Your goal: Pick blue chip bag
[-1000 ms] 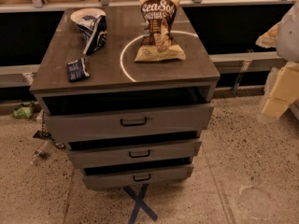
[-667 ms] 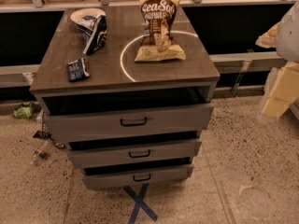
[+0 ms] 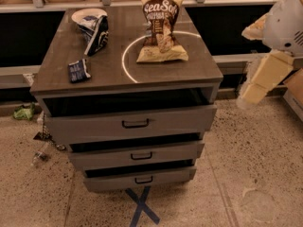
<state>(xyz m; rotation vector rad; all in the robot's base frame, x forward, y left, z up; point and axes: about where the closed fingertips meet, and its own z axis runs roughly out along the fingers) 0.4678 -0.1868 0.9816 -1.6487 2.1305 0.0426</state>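
one blue chip bag [image 3: 97,32], wrinkly navy foil, on cabinet [image 3: 113,72]; gripper [image 3: 258,86] off right, jaws unreadable.

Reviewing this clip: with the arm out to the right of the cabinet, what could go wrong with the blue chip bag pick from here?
1. The gripper hangs off the right side of the cabinet. The upright brown Sea Salt bag stands between it and the blue chip bag, so a low reach across might topple it.
2. The small dark packet lies near the target and is similarly coloured, so a wrong pick is possible.
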